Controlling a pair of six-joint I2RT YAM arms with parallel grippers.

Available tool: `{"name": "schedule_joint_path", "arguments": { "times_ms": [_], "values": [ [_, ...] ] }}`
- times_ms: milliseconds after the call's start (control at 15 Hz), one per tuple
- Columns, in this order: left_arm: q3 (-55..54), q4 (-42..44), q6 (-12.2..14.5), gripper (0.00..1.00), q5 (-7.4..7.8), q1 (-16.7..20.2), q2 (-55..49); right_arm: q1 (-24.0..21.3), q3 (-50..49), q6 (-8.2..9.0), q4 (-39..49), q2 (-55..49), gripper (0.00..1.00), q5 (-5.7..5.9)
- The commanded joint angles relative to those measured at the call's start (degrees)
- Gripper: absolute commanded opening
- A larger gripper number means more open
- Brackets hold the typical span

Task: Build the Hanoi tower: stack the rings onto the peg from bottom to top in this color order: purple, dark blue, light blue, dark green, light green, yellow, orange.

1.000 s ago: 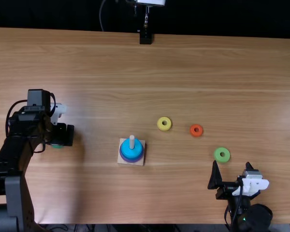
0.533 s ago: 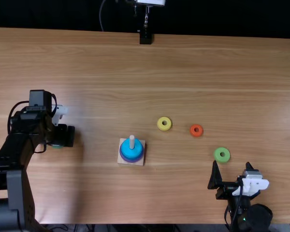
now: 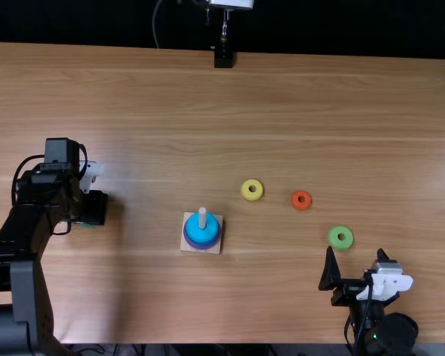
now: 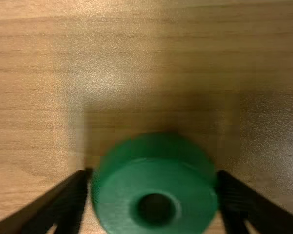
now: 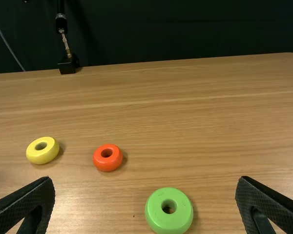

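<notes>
Brown desk (image 3: 297, 96) is carrying the peg (image 3: 202, 218); the left tool (image 3: 94, 209) is gripping the dark green ring (image 4: 156, 178), the right tool (image 3: 354, 254) is standing open near the light green ring (image 3: 340, 245).

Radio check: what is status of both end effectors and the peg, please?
Left end effector closed on dark green ring. Right end effector open, empty. Blue and purple rings over the peg.

Left arm (image 3: 31, 293): black, grey-sided
Cable (image 3: 15, 179): black, looped (jug-handle fashion)
Right arm (image 3: 393, 335): black, round-jointed
Its bracket (image 3: 386, 284): white
</notes>
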Motion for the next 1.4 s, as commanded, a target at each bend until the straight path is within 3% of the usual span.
{"name": "schedule_joint_path", "arguments": {
  "times_ms": [0,267,533,867,1133,1333],
  "values": [
    [1.2,0.0,0.7,0.00,0.20,0.1,0.6,-0.8,-4.0,0.30,-4.1,-0.7,1.00,0.62],
    [1.8,-0.4,0.7,0.00,0.09,-0.5,0.3,-0.8,-4.0,0.30,-4.1,-0.7,1.00,0.62],
    [7.8,-1.9,0.4,0.00,0.30,-4.1,-1.8,-0.8,-4.0,0.30,-4.1,-0.7,1.00,0.62],
    [21.5,-20.2,-0.1,0.00,0.62,-11.0,-3.1,-0.8,-4.0,0.30,-4.1,-0.7,1.00,0.62],
    [31.9,-32.9,-6.1,0.00,0.73,-17.2,-3.3,-0.8,-4.0,0.30,-4.1,-0.7,1.00,0.62],
    [36.8,-35.6,-10.0,0.00,0.73,-22.2,-4.1,-0.8,-4.0,0.30,-4.1,-0.7,1.00,0.62]
  ]
}}
